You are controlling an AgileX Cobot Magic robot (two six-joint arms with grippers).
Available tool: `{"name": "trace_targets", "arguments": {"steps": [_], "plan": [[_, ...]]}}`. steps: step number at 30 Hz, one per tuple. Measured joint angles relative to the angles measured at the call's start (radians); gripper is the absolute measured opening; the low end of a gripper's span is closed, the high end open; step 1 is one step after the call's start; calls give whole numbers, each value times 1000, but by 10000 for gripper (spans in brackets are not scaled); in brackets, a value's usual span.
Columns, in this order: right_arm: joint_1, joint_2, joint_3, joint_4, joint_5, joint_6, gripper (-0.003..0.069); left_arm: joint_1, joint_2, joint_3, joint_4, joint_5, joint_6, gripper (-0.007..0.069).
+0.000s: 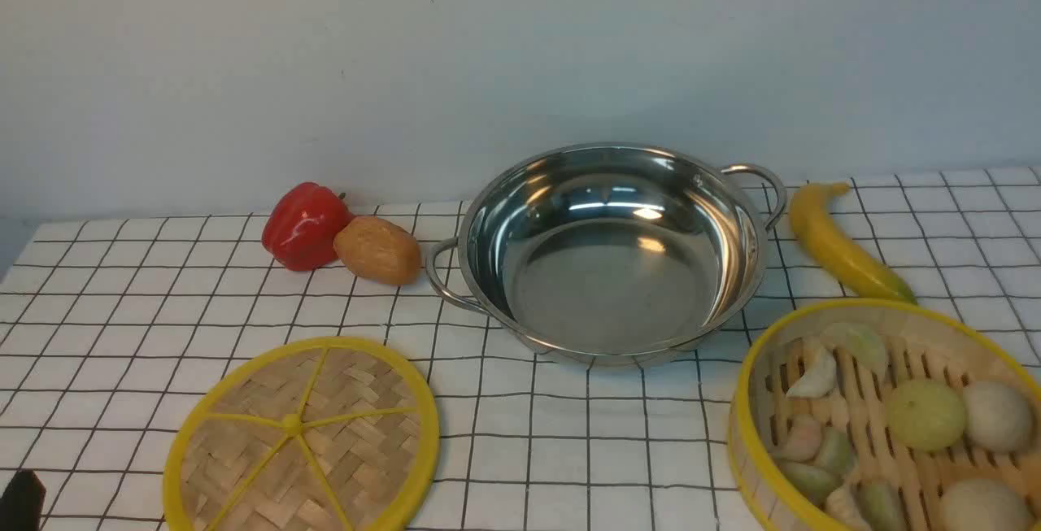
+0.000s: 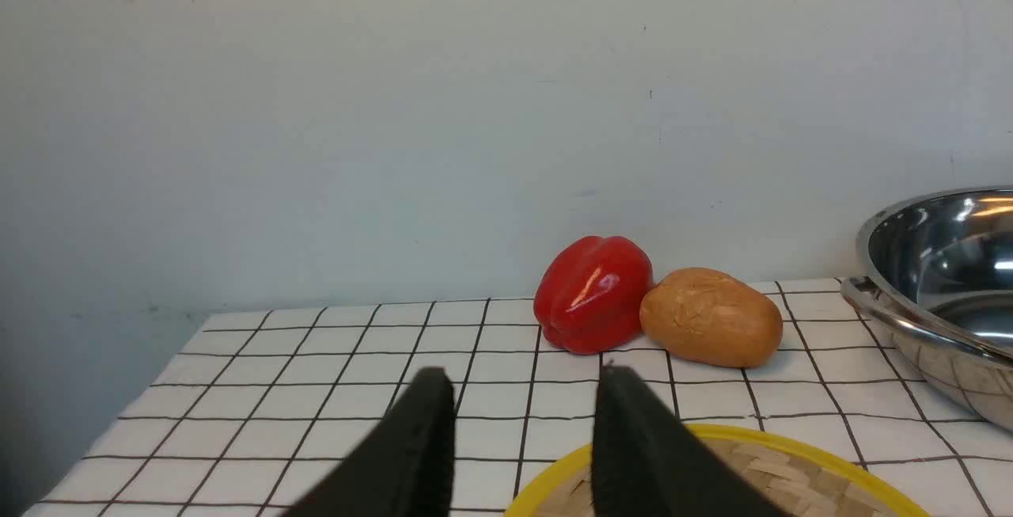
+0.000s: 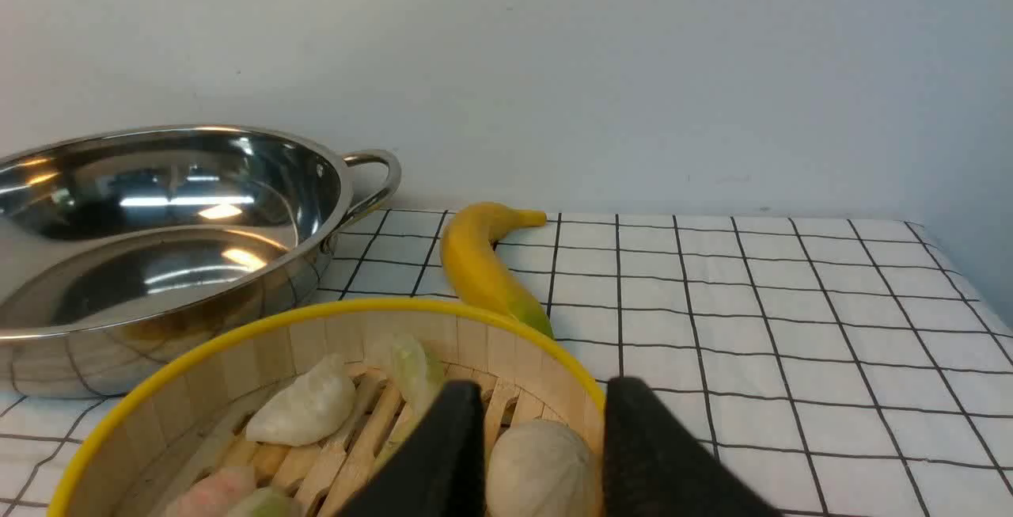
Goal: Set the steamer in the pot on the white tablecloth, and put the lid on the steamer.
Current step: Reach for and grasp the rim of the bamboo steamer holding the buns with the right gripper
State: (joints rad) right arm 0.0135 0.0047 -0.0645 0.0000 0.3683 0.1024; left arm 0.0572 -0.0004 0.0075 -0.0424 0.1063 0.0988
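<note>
The steamer (image 1: 738, 425), a bamboo basket holding dumplings and buns, sits at the front right of the white tablecloth (image 1: 569, 433). The empty steel pot (image 1: 610, 271) stands behind it at the centre. The woven lid (image 1: 301, 433) lies flat at the front left. My right gripper (image 3: 538, 402) is open. Both fingers are well above the table, outside the steamer (image 3: 332, 343). My left gripper (image 2: 522, 390) is open and empty. It is well above the table, and only a black tip of it (image 1: 20, 498) shows in the front view.
A red pepper (image 1: 305, 224) and a brown potato (image 1: 378, 249) lie just left of the pot's handle. A yellow banana (image 1: 838, 242) lies right of the pot, behind the steamer. A plain wall runs along the table's far edge.
</note>
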Motion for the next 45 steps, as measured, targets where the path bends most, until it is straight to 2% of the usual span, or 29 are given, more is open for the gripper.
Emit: {"name": "trace_targets", "arguments": {"steps": [33,36,38,45], "plan": [[0,0,0,0,0,0,240,0,0,0,0,0,0,243],[0,0,0,0,0,0,240,0,0,0,-7,0,-26,243],[0,0,0,30,0,16,240,0,0,0,-34,0,-74,243],[0,0,0,313,0,115,240,0,0,0,-199,0,-304,243]]}}
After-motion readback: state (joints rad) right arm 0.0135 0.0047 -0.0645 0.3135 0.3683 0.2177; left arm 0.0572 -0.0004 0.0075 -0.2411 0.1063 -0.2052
